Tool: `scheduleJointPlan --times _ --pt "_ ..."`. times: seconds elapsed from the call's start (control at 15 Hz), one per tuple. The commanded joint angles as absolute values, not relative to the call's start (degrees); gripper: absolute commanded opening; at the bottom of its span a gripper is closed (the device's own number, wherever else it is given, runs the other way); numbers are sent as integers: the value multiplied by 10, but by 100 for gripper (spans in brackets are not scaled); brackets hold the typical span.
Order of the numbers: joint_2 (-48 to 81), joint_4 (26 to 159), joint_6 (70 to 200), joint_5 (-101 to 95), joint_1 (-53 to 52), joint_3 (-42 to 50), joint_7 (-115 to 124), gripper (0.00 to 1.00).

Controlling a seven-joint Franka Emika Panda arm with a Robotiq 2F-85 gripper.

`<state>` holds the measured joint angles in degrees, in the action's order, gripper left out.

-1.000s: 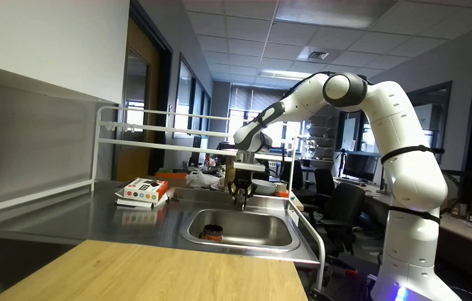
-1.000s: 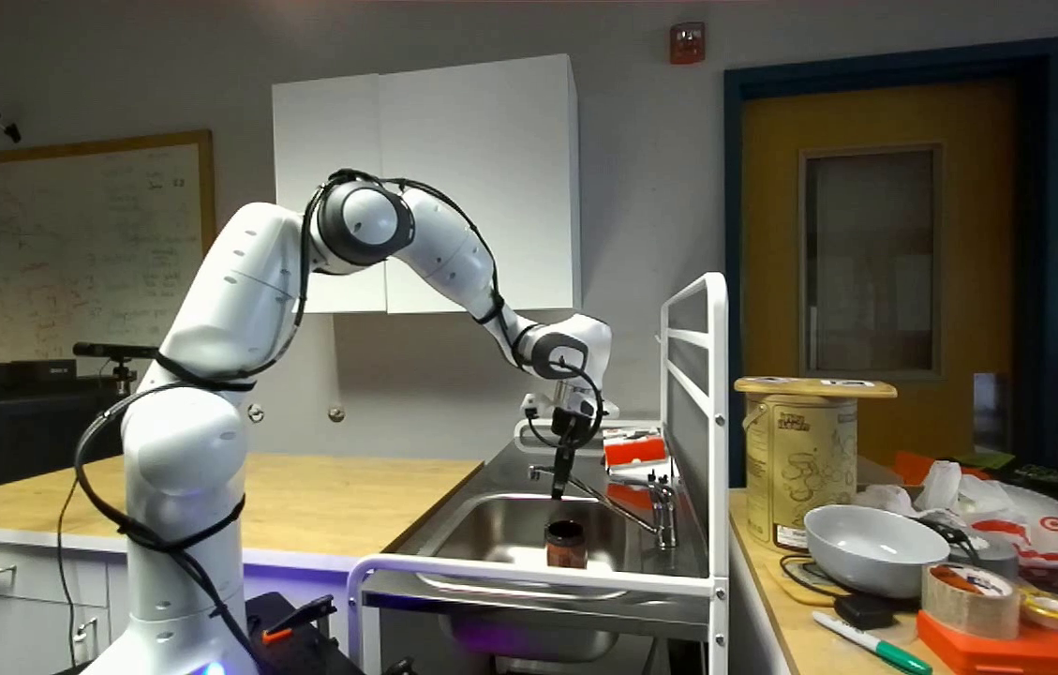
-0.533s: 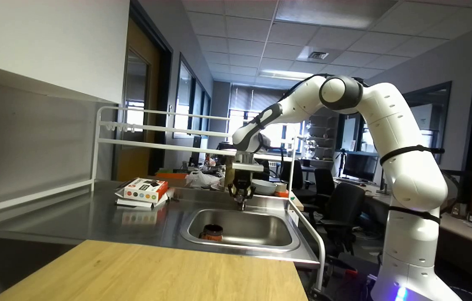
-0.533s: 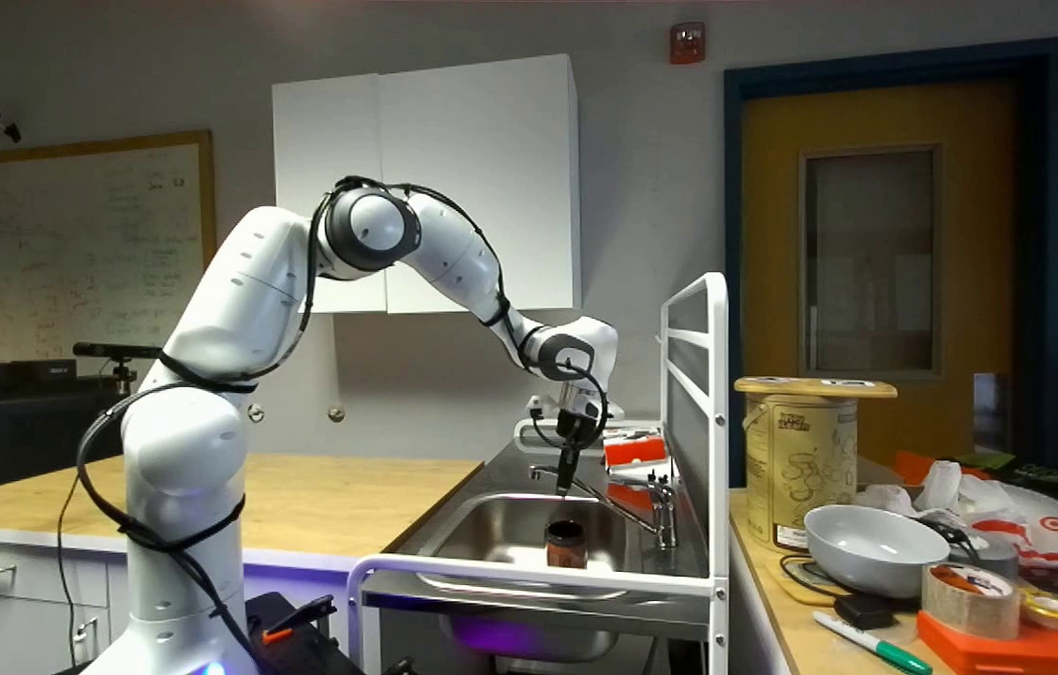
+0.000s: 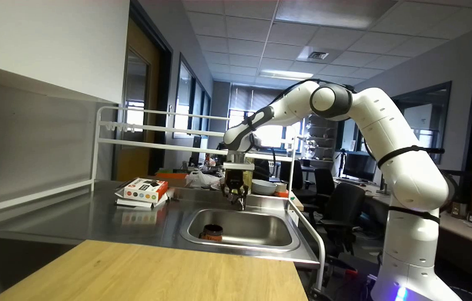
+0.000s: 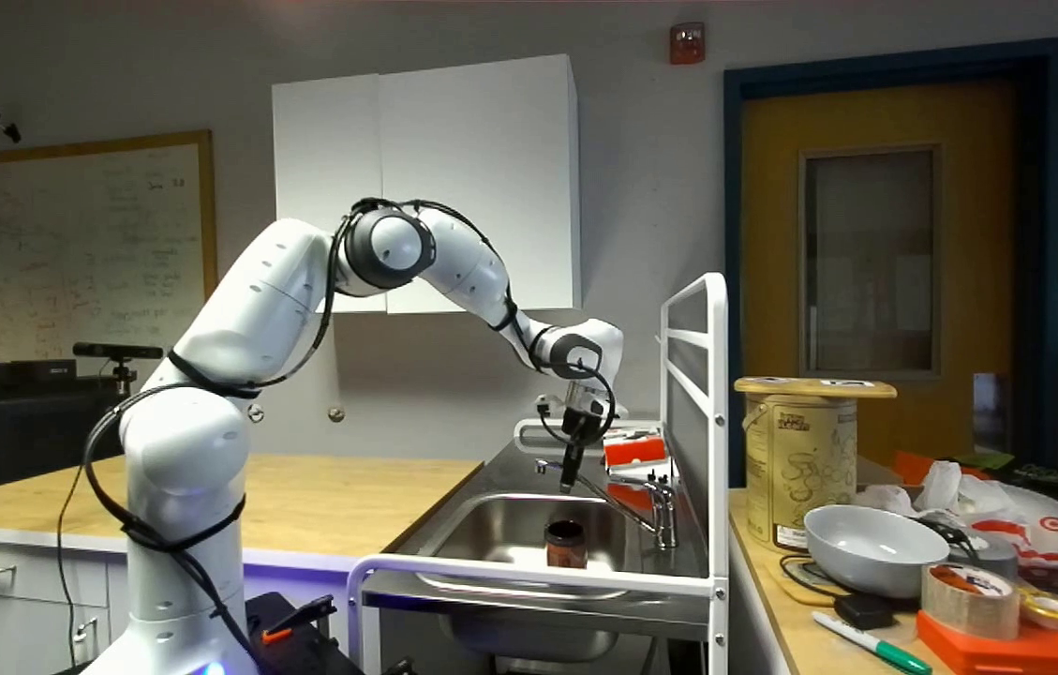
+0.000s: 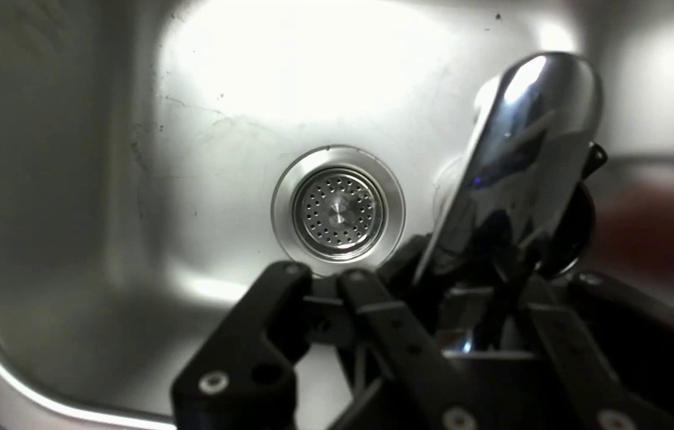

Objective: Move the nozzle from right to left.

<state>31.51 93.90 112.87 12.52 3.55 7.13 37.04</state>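
Straddling the faucet spout [image 7: 522, 155] reaching over the sink [image 5: 256, 223] from the racked edge of the steel countertop [image 5: 102, 221], the gripper [image 6: 569, 481], pinching or slack, unclear which, should trace a slow, level leftward arc

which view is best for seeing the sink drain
The wrist view: it looks down on the perforated drain, nearly whole and clear of the nozzle. In both exterior views I can't make the drain out inside the sink.
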Motion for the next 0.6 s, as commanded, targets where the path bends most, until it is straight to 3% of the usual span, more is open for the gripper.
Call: scheduleJointPlan --times 0.0,0.53 --pt "378 825 1076 108 18 71 401 2" --pt "464 667 986 100 16 69 427 2"
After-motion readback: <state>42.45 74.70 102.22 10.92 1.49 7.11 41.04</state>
